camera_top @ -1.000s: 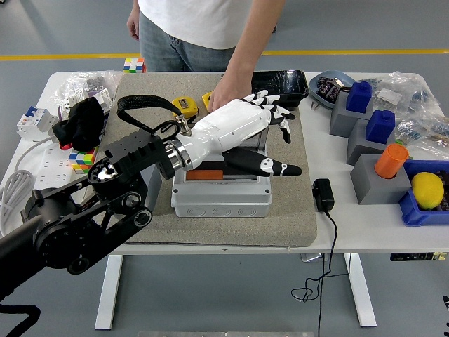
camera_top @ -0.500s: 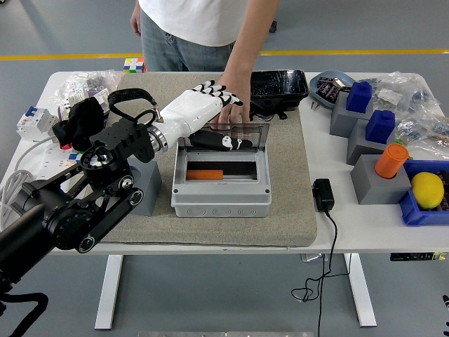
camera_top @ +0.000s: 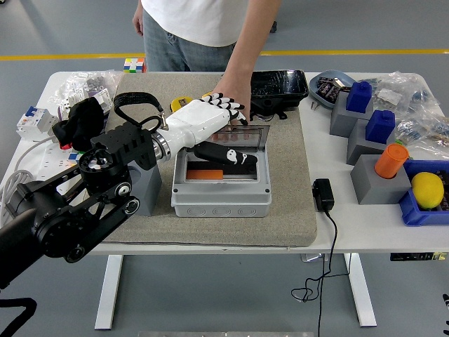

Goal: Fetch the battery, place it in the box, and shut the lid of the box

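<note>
Battery [camera_top: 205, 174]: I count one, orange, lying in the single grey box [camera_top: 221, 196], long axis left-right. My left hand [camera_top: 210, 119] hovers spread over the raised clear lid [camera_top: 242, 137]; one person's hand [camera_top: 228, 95] rests behind it.

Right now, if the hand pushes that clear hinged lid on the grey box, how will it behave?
The clear plastic lid looks thin and stiff, so it likely swings down easily. The grey plastic box sits on a felt-like grey mat, so it probably won't slide. The left hand is at the lid.
</note>
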You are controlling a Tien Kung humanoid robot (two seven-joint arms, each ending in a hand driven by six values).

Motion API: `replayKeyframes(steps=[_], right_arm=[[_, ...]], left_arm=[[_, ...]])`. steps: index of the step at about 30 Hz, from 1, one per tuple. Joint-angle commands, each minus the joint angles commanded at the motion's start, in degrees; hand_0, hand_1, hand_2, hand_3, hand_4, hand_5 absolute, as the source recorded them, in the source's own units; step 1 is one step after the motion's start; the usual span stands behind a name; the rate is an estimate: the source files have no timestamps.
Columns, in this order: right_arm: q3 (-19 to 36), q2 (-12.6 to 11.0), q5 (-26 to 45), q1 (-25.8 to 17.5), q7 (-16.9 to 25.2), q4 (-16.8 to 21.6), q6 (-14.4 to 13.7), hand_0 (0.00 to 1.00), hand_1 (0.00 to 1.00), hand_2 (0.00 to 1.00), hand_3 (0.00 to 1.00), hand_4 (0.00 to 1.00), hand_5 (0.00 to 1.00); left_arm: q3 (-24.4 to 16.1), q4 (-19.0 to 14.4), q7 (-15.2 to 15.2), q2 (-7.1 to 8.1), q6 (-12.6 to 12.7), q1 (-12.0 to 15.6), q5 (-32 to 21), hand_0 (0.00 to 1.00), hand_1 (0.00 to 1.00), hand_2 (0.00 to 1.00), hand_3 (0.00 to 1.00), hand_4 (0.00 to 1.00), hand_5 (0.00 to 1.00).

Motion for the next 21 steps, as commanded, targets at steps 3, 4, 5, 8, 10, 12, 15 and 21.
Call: replayKeyframes(steps=[3,4,5,8,10,12,15,21], right_arm=[[-0.02,-0.03,0.08,0.03,0.07,0.0,-0.02,0.789,0.745,0.745,0.795,0.998,0.998],[0.02,-0.02,0.01,0.0,0.03,0.0,-0.01,0.789,0.745,0.745,0.795,0.998,0.998],[0.04,-0.02,-0.03,-0.02,0.01,0.0,0.0,0.789,0.745,0.745,0.795,0.998,0.998],[0.14,-0.02,-0.23,-0.25,-0.05,0.0,0.03,0.789,0.745,0.745,0.795,0.998,0.998],[0.16,-0.04,-0.23,-0.26,-0.03,0.0,0.0,0.789,0.745,0.745,0.795,0.998,0.998],[0.04,-0.08,-0.07,-0.24,0.05,0.0,-0.03,0.788,0.745,0.745,0.795,0.998,0.998],[0.24,-0.08,-0.25,-0.31,-0.05,0.0,-0.03,0.788,0.745,0.745,0.795,0.998,0.998],[0.19,-0.09,-0.27,-0.43,-0.06,0.0,-0.04,0.788,0.745,0.745,0.795,0.998,0.998]], left_arm=[[0.93,-1.19,0.28,0.47,-0.51,0.04,-0.4,0.998,0.998,0.929,0.759,0.998,0.998],[1.29,-1.71,0.33,0.64,-0.6,0.03,-0.55,0.998,0.998,0.929,0.759,0.998,0.998],[1.47,-1.95,0.36,0.72,-0.63,0.02,-0.6,0.998,0.998,0.929,0.759,0.998,0.998],[3.26,-2.69,0.23,1.34,-0.41,-0.14,-1.2,0.998,0.998,0.924,0.759,0.998,0.998],[4.32,-2.51,0.16,1.68,-0.35,-0.11,-1.47,0.998,0.998,0.924,0.759,0.998,0.998],[5.5,-2.62,0.13,2.1,-0.31,0.05,-1.74,0.998,0.998,0.921,0.757,0.998,0.998],[7.3,-3.67,0.14,2.58,-0.16,0.09,-2.15,0.998,0.998,0.921,0.757,0.998,0.998],[10.04,-3.81,0.33,3.02,-0.23,0.0,-2.68,0.998,0.998,0.919,0.757,0.998,0.998]])
